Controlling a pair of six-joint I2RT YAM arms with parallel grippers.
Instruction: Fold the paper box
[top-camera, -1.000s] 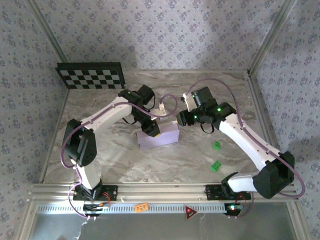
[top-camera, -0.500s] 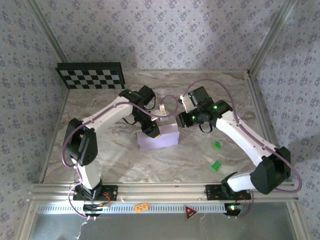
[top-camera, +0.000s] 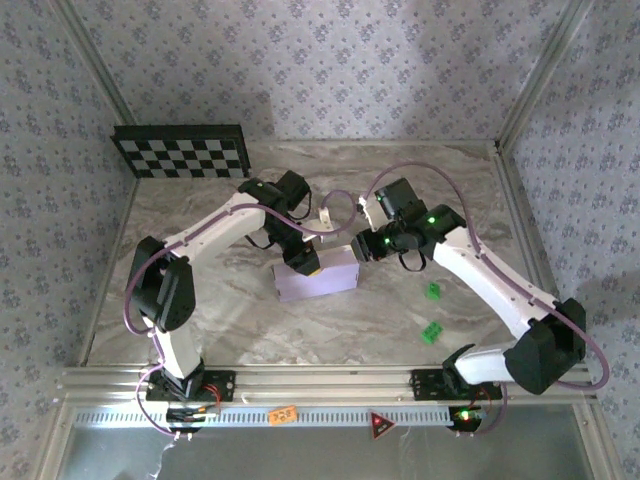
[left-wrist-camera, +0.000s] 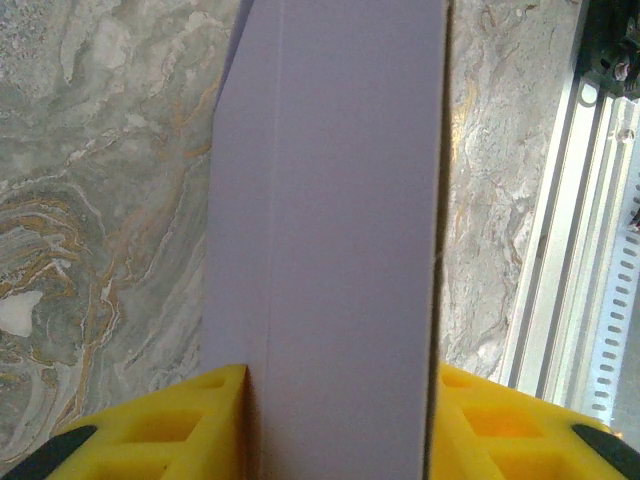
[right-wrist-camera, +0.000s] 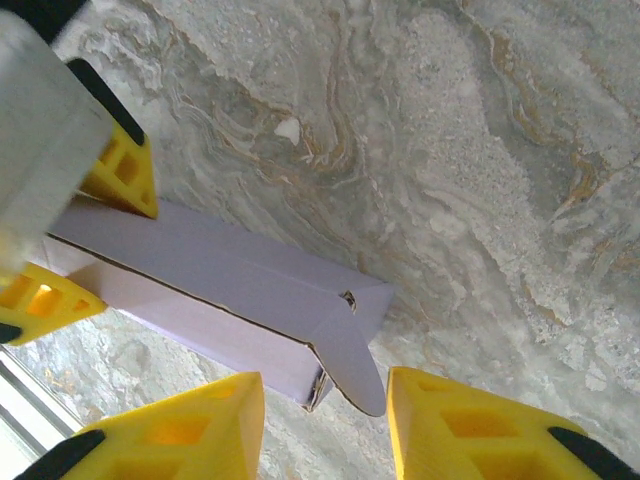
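Paper box (top-camera: 325, 275) at centre of desk (top-camera: 300, 335) looks light, thin and easily creased, so grip folded edges: left pincer (top-camera: 303, 260) pinches it near the middle, right pincer (right-wrist-camera: 325, 425) spread astride the 3 o'clock end flap (right-wrist-camera: 350, 375).

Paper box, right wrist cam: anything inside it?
Cannot tell. The paper box is folded nearly shut; its end flap stands slightly ajar, showing just a dark slit. Its own walls cover the interior.
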